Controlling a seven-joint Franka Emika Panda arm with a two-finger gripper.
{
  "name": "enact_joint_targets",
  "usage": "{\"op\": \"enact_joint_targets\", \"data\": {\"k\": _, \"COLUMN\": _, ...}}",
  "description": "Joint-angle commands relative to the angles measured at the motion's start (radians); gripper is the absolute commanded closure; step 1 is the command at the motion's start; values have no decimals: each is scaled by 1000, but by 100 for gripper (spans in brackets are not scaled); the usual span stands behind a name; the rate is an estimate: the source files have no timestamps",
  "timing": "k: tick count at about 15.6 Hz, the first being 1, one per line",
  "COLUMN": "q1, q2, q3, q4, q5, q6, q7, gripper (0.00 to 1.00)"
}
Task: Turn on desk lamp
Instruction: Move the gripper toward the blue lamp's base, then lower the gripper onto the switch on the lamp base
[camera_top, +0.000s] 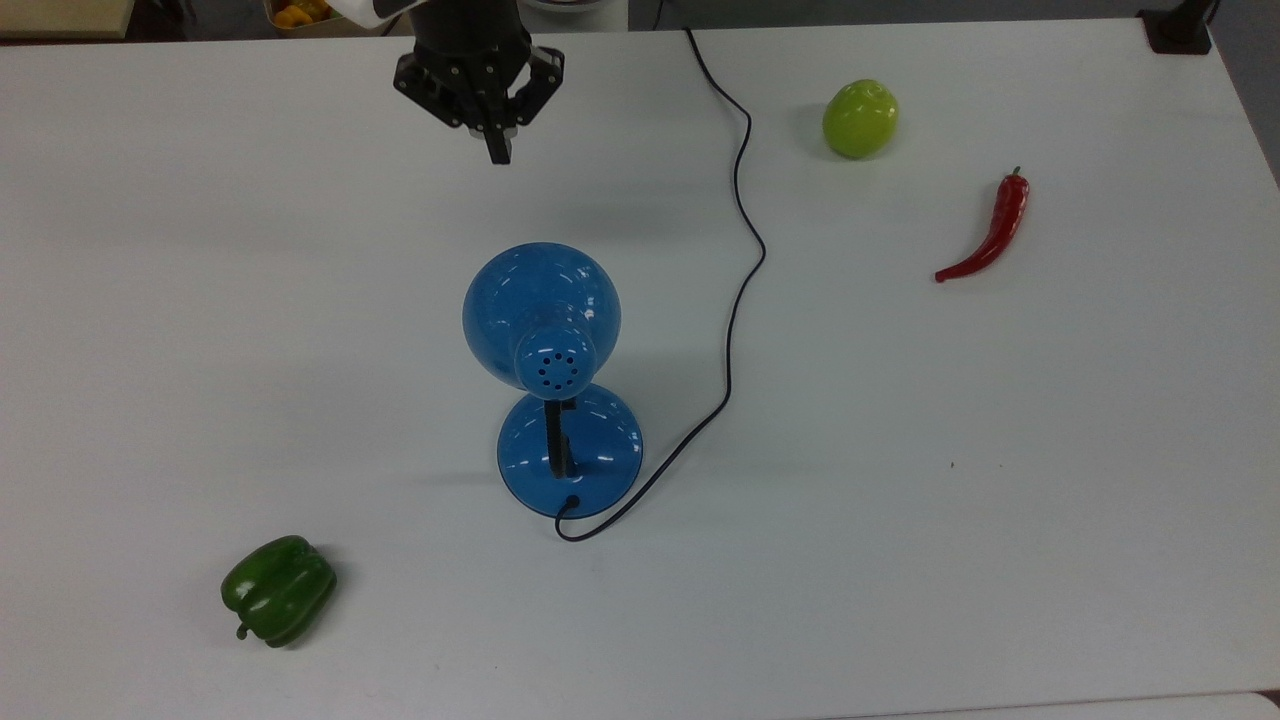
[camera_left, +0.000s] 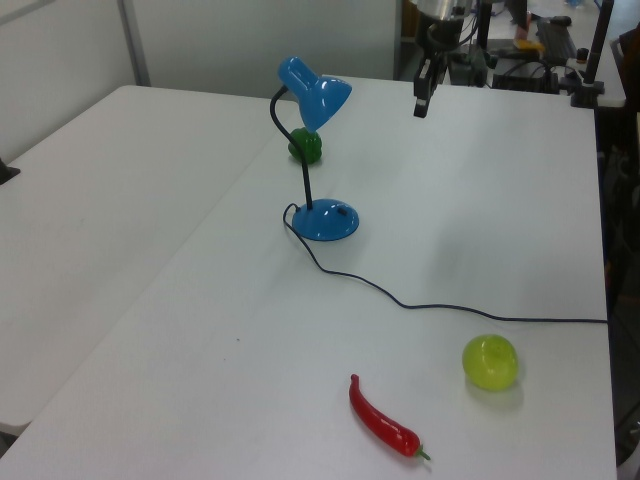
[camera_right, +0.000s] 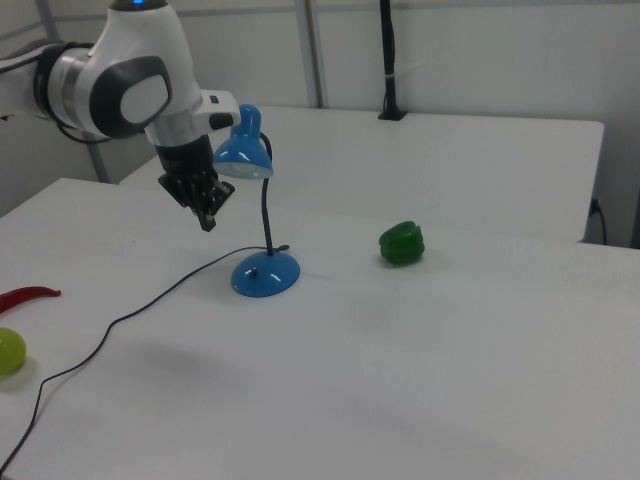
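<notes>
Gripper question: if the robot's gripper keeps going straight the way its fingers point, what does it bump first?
Probably the bare white table. The gripper points down, short of the desk lamp. Depth is hard to judge.

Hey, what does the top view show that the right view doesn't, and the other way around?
Top view: the desk lamp from above, with the vent holes in its shade. Right view: the arm's white body and the curve of the lamp's neck seen side-on. Both: the lamp, its cord, the shut tool, the green pepper and the red chili.
</notes>
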Motion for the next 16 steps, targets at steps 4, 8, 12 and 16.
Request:
{"op": "enact_joint_targets", "data": {"k": 4, "q1": 35, "q2": 48, "q3": 1, "q4": -69, "q5": 23, "q6": 195, "q7": -11, "gripper": 100}}
{"op": "enact_joint_targets", "data": {"k": 8, "q1": 50, "q2": 92, "q3": 4, "q4": -101, "q5": 23, "q6": 334, "q7": -9, "gripper": 100}}
{"op": "enact_joint_targets", "data": {"k": 12, "q1": 54, "q2": 163, "q3": 24, "q4": -101, "q5": 23, "q6": 450, "q7": -9, "gripper": 100}}
{"op": "enact_joint_targets", "data": {"k": 16, "q1": 52, "q2": 224, "q3": 33, "q4": -95, "q5": 21, "q6": 549, "q7": -9, "gripper": 100}}
